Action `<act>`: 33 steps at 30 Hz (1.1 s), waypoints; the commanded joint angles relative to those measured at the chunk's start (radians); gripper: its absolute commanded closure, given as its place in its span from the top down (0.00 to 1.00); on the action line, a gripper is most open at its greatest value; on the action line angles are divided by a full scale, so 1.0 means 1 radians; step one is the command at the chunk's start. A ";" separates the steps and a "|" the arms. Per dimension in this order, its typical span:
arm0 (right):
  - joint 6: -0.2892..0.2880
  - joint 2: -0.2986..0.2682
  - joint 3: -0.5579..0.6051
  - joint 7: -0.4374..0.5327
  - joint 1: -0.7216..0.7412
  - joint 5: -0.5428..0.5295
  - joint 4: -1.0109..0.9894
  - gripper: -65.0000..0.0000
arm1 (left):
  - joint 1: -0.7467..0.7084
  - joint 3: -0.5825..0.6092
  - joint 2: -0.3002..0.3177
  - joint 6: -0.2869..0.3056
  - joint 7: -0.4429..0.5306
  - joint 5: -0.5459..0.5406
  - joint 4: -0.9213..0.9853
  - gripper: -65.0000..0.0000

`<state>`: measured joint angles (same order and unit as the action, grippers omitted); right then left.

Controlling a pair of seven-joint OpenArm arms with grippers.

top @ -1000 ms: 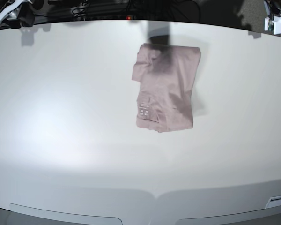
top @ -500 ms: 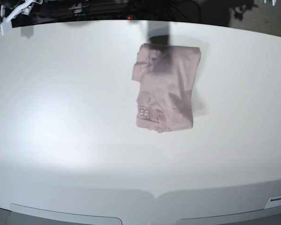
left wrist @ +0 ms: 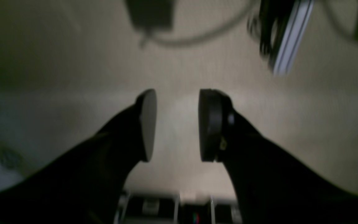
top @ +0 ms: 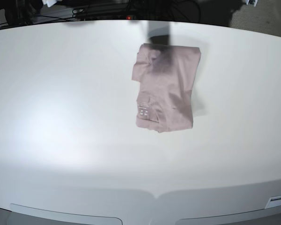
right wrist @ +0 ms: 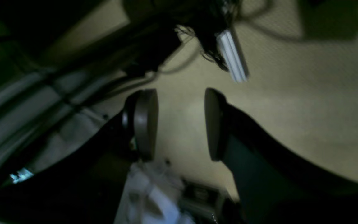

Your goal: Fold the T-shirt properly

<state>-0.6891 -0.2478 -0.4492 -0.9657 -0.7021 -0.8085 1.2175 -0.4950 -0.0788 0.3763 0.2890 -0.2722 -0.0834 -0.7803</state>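
Observation:
The mauve-pink T-shirt (top: 165,87) lies folded into a compact upright rectangle on the white table (top: 61,117), a little right of centre toward the back, with its small white printed label (top: 143,111) showing near the lower left. No gripper touches it. My left gripper (left wrist: 176,124) shows only in the left wrist view, open and empty over beige floor. In the right wrist view my right gripper (right wrist: 179,124) is open too, nothing between its pads. Both arms are almost out of the base view.
Black cables (top: 107,8) and dark equipment run along the table's far edge. A white rail (left wrist: 286,37) and a cable show beyond the left gripper; cables and a white bar (right wrist: 231,56) lie beyond the right one.
Both arms have drawn back and down out of the base view's top corners. The T-shirt has not moved.

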 commanded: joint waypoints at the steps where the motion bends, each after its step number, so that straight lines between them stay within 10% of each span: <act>1: -0.009 -0.019 0.026 0.015 0.027 0.011 -0.039 0.39 | -0.009 -0.003 0.002 0.004 0.021 0.005 0.006 0.34; 13: -0.009 -0.043 0.311 0.165 0.378 0.238 -0.483 0.39 | 0.092 -0.003 -0.134 0.019 0.026 0.005 0.154 0.33; 33: 0.069 -0.110 0.391 0.710 0.369 0.570 -0.628 0.39 | 0.104 -0.003 -0.179 0.020 -0.012 0.070 0.152 0.33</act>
<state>-0.6125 -0.3466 -0.0563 -0.2604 -0.3275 -0.2359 0.5831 -0.3801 -0.0788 0.1883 0.3073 -0.2810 -0.0170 -0.6235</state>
